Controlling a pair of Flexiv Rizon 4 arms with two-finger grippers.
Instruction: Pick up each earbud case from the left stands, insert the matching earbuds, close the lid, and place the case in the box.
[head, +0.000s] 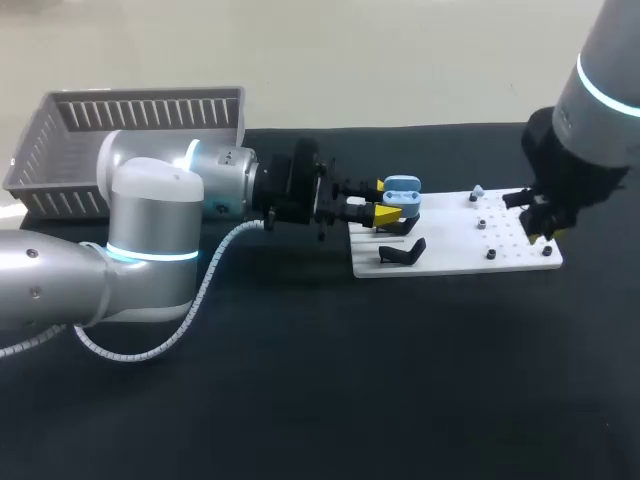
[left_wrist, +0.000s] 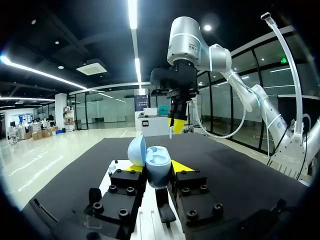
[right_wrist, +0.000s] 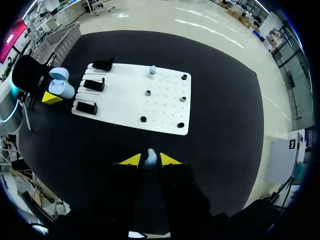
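One grey box (head: 140, 110) is set at the far left corner of the black surface (head: 300, 380). One open blue earbud case (head: 402, 186) is clamped in the left tool (left_wrist: 156, 169), over the left end of one white board (head: 500, 262), where three black stands (right_wrist: 94, 84) are mounted. One earbud (right_wrist: 153, 69) is seated on the board. A second earbud (right_wrist: 150, 157) is pinched in the right tool (right_wrist: 149, 161).

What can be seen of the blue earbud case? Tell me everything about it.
The earbud case is a small, rounded, pale blue shell, glossy like plastic. Its hinged lid stands open, showing the inner hollows. The left pincer grips its body from both sides, at the end of the white board where the black stands are.
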